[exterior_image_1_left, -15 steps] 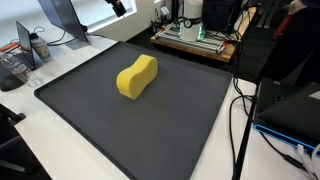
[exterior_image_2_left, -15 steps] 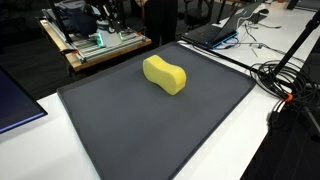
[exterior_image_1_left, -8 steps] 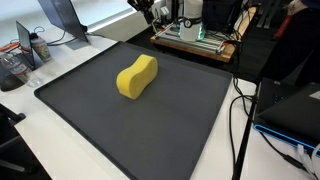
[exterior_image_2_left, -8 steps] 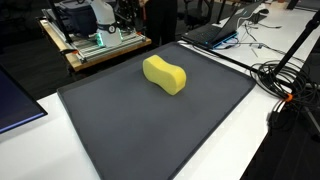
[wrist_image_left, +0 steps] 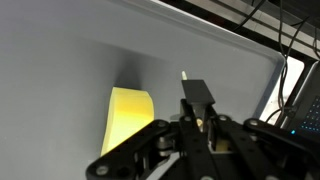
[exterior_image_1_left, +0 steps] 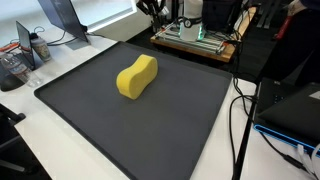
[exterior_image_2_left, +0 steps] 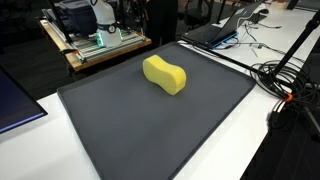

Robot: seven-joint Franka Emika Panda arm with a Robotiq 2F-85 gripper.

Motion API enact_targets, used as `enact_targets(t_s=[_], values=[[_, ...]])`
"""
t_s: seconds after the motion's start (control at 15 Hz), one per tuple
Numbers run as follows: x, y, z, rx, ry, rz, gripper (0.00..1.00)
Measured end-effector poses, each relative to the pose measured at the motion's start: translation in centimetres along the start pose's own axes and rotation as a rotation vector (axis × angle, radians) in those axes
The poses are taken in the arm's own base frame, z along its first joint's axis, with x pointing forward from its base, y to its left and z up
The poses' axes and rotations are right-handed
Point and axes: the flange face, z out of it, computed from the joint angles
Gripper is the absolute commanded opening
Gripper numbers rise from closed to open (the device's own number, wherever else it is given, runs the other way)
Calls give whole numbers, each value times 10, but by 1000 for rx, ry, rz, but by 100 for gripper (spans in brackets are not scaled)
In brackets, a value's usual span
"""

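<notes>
Yellow sponge (exterior_image_1_left: 137, 77) on dark mat (exterior_image_1_left: 150, 130), long axis diagonal; gripper (wrist_image_left: 195, 92) together, empty, well apart.

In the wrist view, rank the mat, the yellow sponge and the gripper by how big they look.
Largest: mat.
Unranked: gripper and yellow sponge; the gripper is close to the camera and covers part of the sponge.

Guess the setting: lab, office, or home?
Probably a lab or office workbench: a monitor, an open laptop with loose cables, and a benchtop machine on a wooden base behind the black mat.
</notes>
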Motion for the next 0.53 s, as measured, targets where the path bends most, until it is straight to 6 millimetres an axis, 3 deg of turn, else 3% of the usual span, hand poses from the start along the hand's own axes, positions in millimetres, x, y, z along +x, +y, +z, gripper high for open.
enact_targets(t_s=[0.53], values=[[22,-19,-8,-37,80,-54,3]])
